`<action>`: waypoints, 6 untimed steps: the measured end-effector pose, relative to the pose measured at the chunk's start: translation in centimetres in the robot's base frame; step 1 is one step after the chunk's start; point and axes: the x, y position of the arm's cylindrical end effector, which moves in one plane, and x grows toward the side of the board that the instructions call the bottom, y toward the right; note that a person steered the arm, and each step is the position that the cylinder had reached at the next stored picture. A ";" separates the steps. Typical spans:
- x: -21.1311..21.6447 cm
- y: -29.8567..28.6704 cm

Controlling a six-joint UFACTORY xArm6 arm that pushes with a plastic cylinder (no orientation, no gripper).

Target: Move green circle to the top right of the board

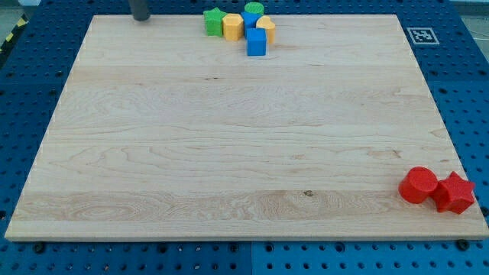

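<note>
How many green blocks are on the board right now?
2, both in the cluster at the view's top edge: the green star at its left end, and the green circle at its top, partly hidden behind a blue block.

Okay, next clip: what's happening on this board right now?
A rod-tipped arm is working a wooden board of small blocks. My tip sits at the view's top edge, well left of a cluster there and touching nothing. The green circle is at the back of that cluster, packed with a green star, yellow blocks and blue blocks. It has not yet reached the top right corner. A red cylinder and a red star rest at the bottom right.
</note>
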 end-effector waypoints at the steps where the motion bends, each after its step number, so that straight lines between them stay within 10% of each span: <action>1: 0.1 3.3; 6: 4.5 43.5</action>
